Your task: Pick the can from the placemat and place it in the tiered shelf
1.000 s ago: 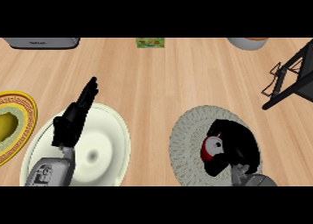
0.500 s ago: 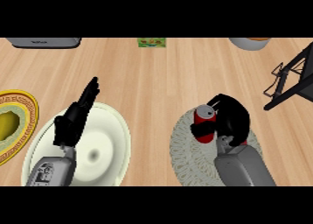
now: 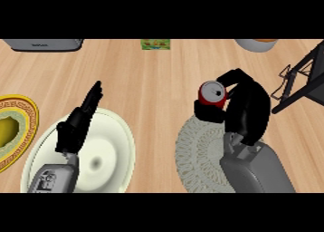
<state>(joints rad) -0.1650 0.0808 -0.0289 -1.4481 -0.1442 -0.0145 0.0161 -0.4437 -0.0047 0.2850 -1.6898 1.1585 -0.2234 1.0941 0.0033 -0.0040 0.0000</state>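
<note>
Nearest, at the lower left, the left hand (image 3: 76, 124) rests with straight fingers over a pale plate (image 3: 111, 156), holding nothing; beside it at the left edge sits a yellow-rimmed plate (image 3: 17, 113). At the lower right lies the round woven placemat (image 3: 198, 158) on the wooden bench (image 3: 151, 86). Above the mat's far edge the right hand (image 3: 248, 108) is curled round the can (image 3: 213, 94), fingers and thumb wrapped on its side wall, the red body and silver top showing to the hand's left. The can appears lifted and just at or past the mat's upper rim; whether it touches the mat I cannot tell. It should handle as a light, stiff cylinder with a smooth, somewhat slippery wall, so the side, about mid-height, is the sensible place to hold it, keeping it upright so it does not slide through. Further off to the right stands the dark shelf (image 3: 312, 77), only partly in view, well apart from the can. Along the far edge sit a grey appliance (image 3: 43, 44), a small green item (image 3: 155, 44) and a bowl (image 3: 257, 44).
</note>
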